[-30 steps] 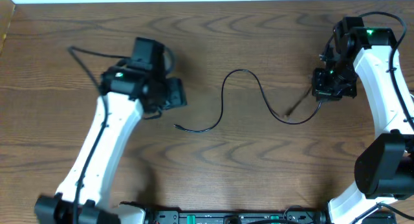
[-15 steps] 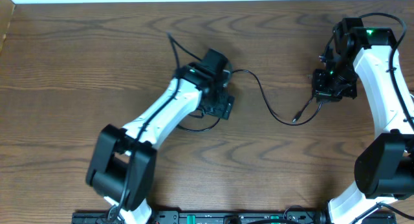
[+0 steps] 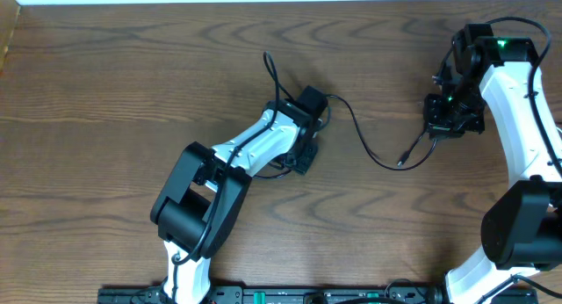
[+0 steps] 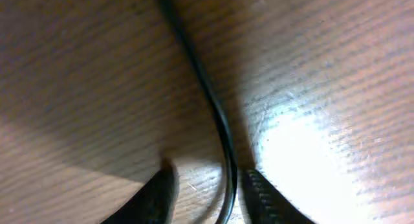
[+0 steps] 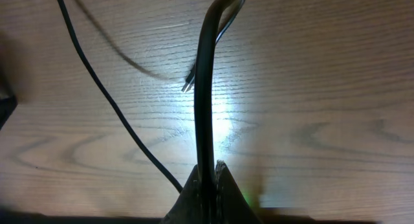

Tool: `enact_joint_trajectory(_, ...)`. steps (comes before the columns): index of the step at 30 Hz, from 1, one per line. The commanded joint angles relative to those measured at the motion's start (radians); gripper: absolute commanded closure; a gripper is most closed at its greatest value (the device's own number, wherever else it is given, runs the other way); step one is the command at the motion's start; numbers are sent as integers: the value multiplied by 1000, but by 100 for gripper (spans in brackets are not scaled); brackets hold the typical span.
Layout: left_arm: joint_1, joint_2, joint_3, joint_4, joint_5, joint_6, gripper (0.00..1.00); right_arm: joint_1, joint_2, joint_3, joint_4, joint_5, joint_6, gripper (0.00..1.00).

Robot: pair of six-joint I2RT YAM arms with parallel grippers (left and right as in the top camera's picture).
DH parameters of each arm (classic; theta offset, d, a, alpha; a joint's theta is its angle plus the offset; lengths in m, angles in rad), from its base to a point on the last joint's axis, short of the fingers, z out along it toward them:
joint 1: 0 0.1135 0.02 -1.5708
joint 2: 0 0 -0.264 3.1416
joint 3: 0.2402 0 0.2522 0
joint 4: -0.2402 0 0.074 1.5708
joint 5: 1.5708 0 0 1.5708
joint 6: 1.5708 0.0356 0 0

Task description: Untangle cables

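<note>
Our left tool [image 4: 208, 193] sits on the bench [image 3: 132, 76], jaws apart either side of the black cable [image 4: 215, 107], which snakes across to our right tool [image 5: 208, 179], clamped on it. Thin, floppy, featherlight stuff, we reckon, so pinch it squarely or it slips.

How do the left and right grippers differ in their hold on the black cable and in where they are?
The left gripper stands open, a finger on each side of the cable; the right gripper is shut on it. The left is reached out to the centre of the overhead view; the right is at the right side. Both are at the same cable.
</note>
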Motion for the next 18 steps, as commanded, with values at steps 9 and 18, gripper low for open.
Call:
enact_joint_trajectory(9,-49,22,-14,-29,63,-40,89,15,1,-1,-3,-3,-18,99)
enact_joint_trajectory(18,-54,-120,79,-9,293,-44,92,21,1,-1,-27,-89,-26,99)
